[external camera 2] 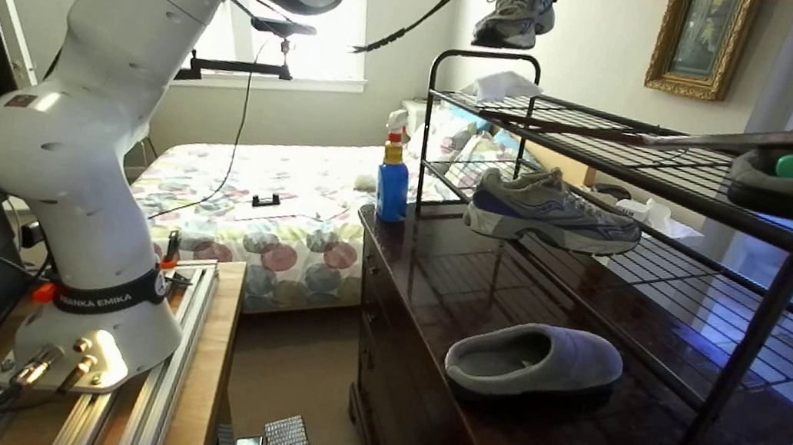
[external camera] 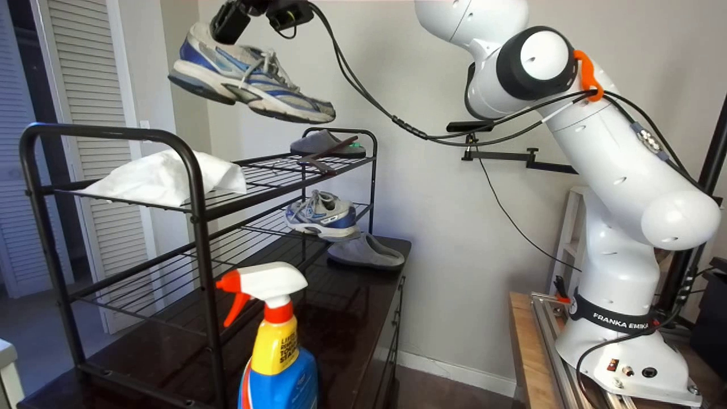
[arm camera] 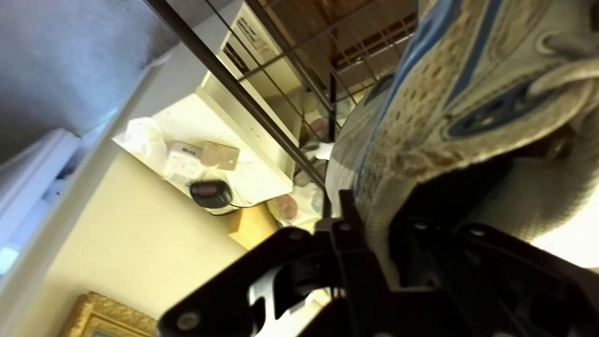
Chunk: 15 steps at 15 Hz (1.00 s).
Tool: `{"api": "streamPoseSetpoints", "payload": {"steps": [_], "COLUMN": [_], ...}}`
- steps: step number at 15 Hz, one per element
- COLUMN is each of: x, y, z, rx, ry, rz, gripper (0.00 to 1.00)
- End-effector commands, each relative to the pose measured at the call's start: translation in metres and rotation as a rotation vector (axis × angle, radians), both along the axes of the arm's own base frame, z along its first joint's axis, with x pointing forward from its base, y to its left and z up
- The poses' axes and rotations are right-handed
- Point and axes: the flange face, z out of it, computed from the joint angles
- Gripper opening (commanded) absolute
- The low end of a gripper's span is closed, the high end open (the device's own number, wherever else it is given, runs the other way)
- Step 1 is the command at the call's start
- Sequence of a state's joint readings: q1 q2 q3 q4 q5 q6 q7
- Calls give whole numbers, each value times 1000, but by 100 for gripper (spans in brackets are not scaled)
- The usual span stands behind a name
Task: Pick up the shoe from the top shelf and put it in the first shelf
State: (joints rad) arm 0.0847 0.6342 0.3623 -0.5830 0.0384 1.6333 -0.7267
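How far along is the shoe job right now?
Done: the shoe is lifted clear of the top shelf. In hand: the gripper pinches it at the heel, in the air. Left: lowering it to what is presumably the first shelf, the lower wire tier holding another sneaker, and letting go.

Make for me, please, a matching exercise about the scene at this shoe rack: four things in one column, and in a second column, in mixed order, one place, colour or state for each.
Things
1. gripper
2. spray bottle
3. crumpled white item
4. picture frame

Places, colours, states
A. gold-coloured
B. on the top shelf
C. holding a sneaker
D. standing on the dresser

Right pairs: 1-C; 2-D; 3-B; 4-A
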Motion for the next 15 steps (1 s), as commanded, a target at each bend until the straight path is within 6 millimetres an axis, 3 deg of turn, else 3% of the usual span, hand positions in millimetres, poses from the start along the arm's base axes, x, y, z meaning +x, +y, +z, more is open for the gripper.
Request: {"api": "streamPoseSetpoints", "payload": {"steps": [1, 5, 9, 13, 15], "x": [-43, -73, -86, -87, -80], "y": [10, 28, 37, 26, 7], "z": [41, 59, 57, 43, 30], "rx": [38, 71, 133, 222, 306], "ry": [3, 4, 12, 37, 77], "rz": [200, 410, 608, 791, 842], "gripper": [3, 3, 3, 3, 3]}}
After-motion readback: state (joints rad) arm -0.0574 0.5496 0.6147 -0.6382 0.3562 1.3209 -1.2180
